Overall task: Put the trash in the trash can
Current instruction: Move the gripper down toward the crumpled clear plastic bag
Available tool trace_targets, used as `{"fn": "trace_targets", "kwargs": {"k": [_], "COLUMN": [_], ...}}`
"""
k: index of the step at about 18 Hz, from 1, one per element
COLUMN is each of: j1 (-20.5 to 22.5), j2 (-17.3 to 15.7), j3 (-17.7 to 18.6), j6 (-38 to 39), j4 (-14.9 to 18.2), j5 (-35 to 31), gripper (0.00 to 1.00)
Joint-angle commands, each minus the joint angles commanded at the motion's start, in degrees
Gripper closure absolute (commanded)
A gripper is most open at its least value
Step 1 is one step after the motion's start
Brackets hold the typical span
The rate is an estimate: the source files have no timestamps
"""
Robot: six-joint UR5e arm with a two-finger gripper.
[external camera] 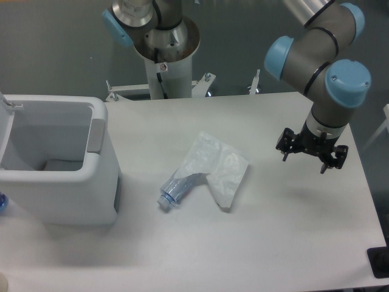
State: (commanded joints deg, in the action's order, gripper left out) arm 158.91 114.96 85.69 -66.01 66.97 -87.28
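A thin translucent white plastic bag (217,165) lies flat near the middle of the table. A small clear bluish plastic bottle (176,190) lies on its side at the bag's lower left edge, cap end toward the front left, partly overlapped by the bag. The trash can (91,182), a large white boxy bin with a grey tab on its right rim, stands at the table's left side with its top open. My gripper (311,159) hovers above the table well to the right of the bag, fingers spread apart and holding nothing.
The arm's base column (164,61) rises behind the table's back edge. The table's right edge runs close to the gripper. A small dark object (380,261) sits at the front right corner.
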Motion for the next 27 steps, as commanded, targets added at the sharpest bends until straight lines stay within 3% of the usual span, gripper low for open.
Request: {"fn": "trace_targets", "kwargs": {"k": [6,10,15,21,25,27], "j1": [0.3,0.5,-0.3,-4.2,-4.5,-4.6], "j2": [0.0,-1.0,-0.4,0.8,1.9,2.7], "j3": [0.6,5.2,6.4,5.5,5.5,5.4], "j6": [0.2,1.1,1.3,4.7,10.3,10.6], "j4": [0.3,-0.3,0.2,8.6,9.1,8.8], "j5": [0.5,0.8,0.7,0.9,9.6,10.2], "gripper": [0.00,0.00,0.00,0.00,0.00,0.00]}}
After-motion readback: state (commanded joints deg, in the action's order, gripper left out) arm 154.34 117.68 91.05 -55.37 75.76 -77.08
